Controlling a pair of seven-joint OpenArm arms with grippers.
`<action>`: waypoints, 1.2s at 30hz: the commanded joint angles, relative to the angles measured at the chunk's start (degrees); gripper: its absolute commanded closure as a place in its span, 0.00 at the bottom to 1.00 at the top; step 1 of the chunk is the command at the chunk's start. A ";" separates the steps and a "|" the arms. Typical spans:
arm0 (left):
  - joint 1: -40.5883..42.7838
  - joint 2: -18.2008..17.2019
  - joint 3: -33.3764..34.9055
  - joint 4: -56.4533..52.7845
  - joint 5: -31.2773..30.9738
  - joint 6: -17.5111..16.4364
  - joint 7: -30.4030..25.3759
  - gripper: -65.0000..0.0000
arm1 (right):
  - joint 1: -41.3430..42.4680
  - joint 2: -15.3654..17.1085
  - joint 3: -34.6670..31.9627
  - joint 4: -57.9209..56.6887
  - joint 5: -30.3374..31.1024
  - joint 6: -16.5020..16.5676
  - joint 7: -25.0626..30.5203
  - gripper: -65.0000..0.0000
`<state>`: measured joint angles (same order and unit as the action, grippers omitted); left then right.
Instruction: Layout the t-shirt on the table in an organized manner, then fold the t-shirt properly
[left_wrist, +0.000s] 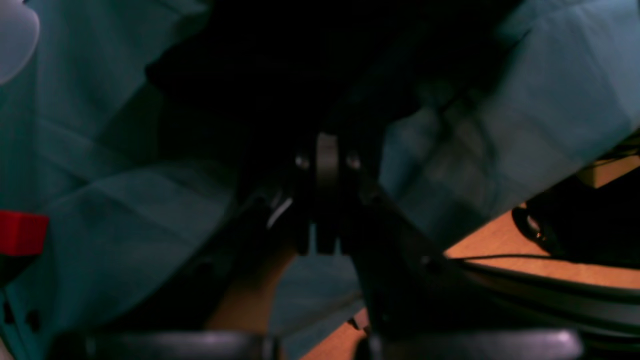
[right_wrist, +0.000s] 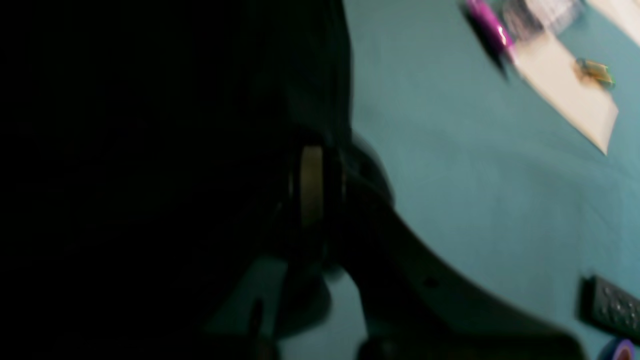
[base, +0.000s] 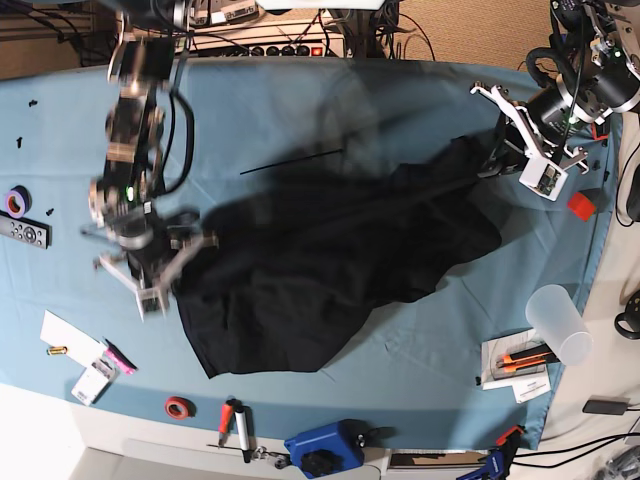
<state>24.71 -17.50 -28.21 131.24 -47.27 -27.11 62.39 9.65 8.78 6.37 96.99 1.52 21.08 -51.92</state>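
Table: a very large table (base: 300, 110) covered with a slightly wrinkled light blue cloth; small tools lie along its borders.
T-shirt: a large plain black soft fabric t-shirt (base: 330, 250) is stretched across the middle of the table, crumpled and spread unevenly, one end towards the left edge and the other towards the right edge. No print or tag can be made out.
Left gripper: the left gripper (left_wrist: 327, 165), near the table's right edge in the base view, has its fingers closed on a bunch of the t-shirt's black fabric. Dark cloth fills the space above the fingertips in the left wrist view.
Right gripper: the right gripper (right_wrist: 312, 185), near the table's left edge in the base view, is pinched shut on the t-shirt's other end. Black cloth covers the whole left half of the right wrist view, which is blurred.
Left border: a black remote control (base: 22, 231) and a purple roll of tape (base: 15, 201) lie near the left edge.
Front border: a white sheet of paper (base: 68, 338), a pink marker (base: 120, 357), a red roll of tape (base: 179, 407) and a blue tool (base: 325, 446) lie along the front edge.
Right border: a clear plastic cup (base: 558, 323) lies tipped near the front right corner, and a small red block (base: 580, 205) sits at the right edge.
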 joint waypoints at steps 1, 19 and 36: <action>-0.15 -0.59 -0.48 0.68 0.07 0.07 -0.96 1.00 | 3.87 0.90 0.44 -1.42 -0.28 -1.36 1.75 1.00; -0.11 -0.52 -0.48 0.68 0.07 0.09 -0.90 1.00 | 26.12 1.09 0.50 -7.63 10.49 7.39 -5.49 0.70; -0.11 -0.44 -0.48 0.68 0.07 0.07 -0.76 1.00 | 9.55 4.39 6.73 -4.15 13.00 5.49 -26.64 0.70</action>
<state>24.75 -17.45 -28.32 131.24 -46.54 -27.03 62.92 17.56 12.36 12.82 91.88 14.15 26.81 -79.68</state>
